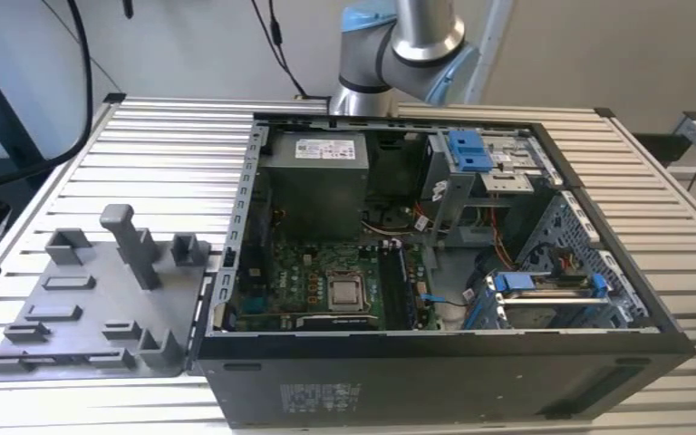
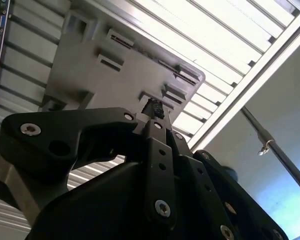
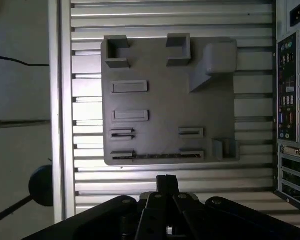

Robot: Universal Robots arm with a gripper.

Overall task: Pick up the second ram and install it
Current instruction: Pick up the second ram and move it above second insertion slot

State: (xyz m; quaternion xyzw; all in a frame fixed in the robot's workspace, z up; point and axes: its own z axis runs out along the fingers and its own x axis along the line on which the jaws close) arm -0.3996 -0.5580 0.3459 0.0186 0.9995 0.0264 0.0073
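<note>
Slatted metal table [image 3: 165, 15], grey tray [image 3: 160, 100], hand [image 3: 166, 181] pointing down near it, fingertips [image 3: 162, 182] together.

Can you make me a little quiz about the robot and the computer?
1. True or false: the computer case is closed up.
2. In the first wrist view, the gripper is nearest to: A) the grey tray B) a keyboard C) a cup.
3. Fill in: the grey tray lies on the exterior view's ____ of the computer case.
Key: 1 false; 2 A; 3 left.
</note>
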